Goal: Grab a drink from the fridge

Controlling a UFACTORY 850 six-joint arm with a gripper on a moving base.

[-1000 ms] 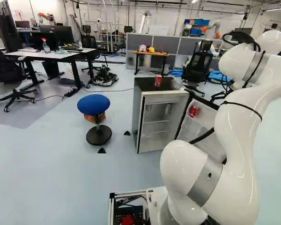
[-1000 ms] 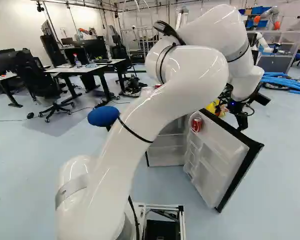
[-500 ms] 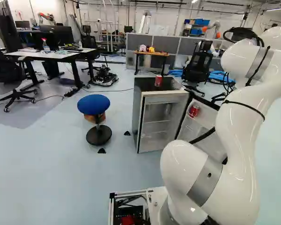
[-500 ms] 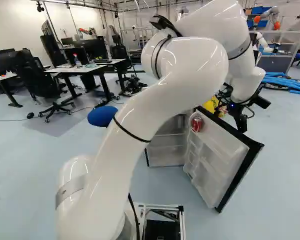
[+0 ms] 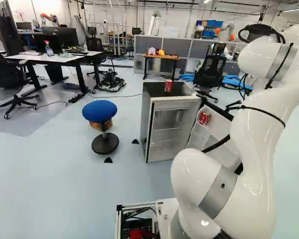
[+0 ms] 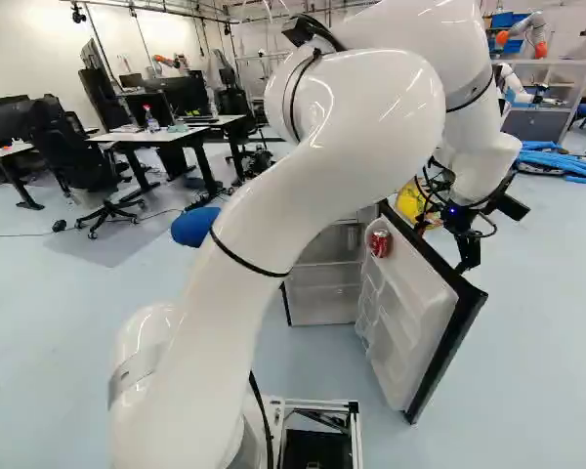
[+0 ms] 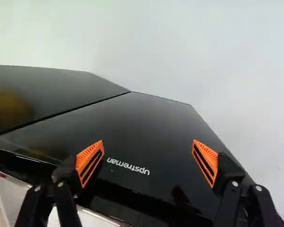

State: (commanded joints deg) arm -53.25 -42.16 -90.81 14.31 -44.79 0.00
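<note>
And the fingers (image 6: 469, 256) are spread wide open, right by the black outer face of the fridge door (image 6: 410, 327), which stands open! One red can (image 6: 381, 242) sits high in that door's inner rack, and a second can (image 5: 168, 85) stands on top of the fridge (image 5: 146, 124).

The fridge (image 5: 146, 124) is grey with a black top; its door (image 6: 400, 293) is glossy black outside, white inside. Both cans (image 5: 168, 86) are red, the door one (image 6: 380, 243) marked white. The pads (image 7: 85, 158) are orange, striped black. The arm (image 6: 352, 166) is white, banded grey; the stool's seat (image 5: 99, 110) blue.
</note>
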